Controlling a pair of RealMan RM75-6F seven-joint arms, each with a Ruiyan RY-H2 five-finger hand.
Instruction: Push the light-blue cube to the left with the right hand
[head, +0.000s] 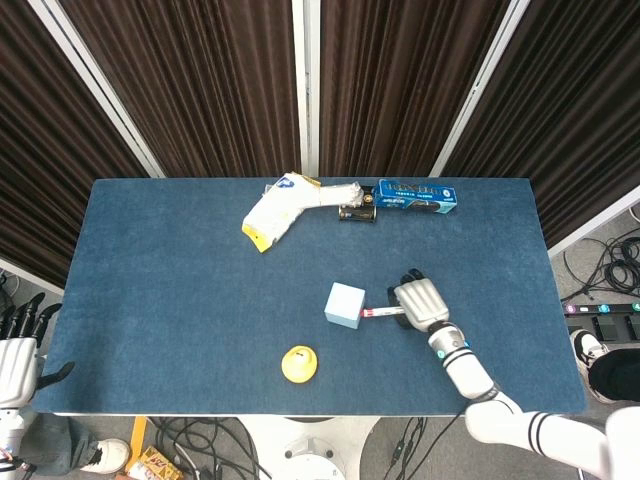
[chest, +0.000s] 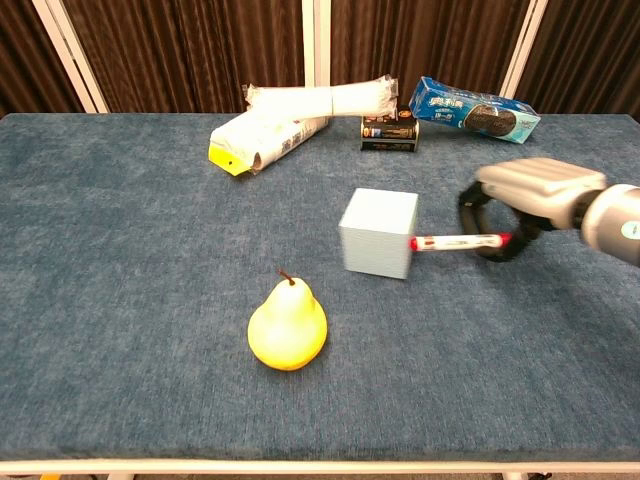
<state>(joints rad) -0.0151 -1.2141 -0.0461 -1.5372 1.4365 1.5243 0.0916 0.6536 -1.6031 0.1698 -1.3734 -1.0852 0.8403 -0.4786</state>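
Observation:
The light-blue cube (head: 345, 305) (chest: 379, 232) sits on the blue table, right of centre. My right hand (head: 421, 302) (chest: 525, 196) is just to its right, holding a red-and-white pen (head: 378, 313) (chest: 458, 241) whose tip touches the cube's right face. The hand's fingers are curled around the pen. My left hand (head: 18, 352) hangs off the table's left edge, fingers apart and holding nothing; the chest view does not show it.
A yellow pear (head: 299, 363) (chest: 288, 326) stands front-left of the cube. Along the far edge lie a white-and-yellow bag (head: 279, 209) (chest: 266, 137), a dark can (head: 356, 212) (chest: 389, 132) and a blue cookie pack (head: 418, 197) (chest: 473, 109).

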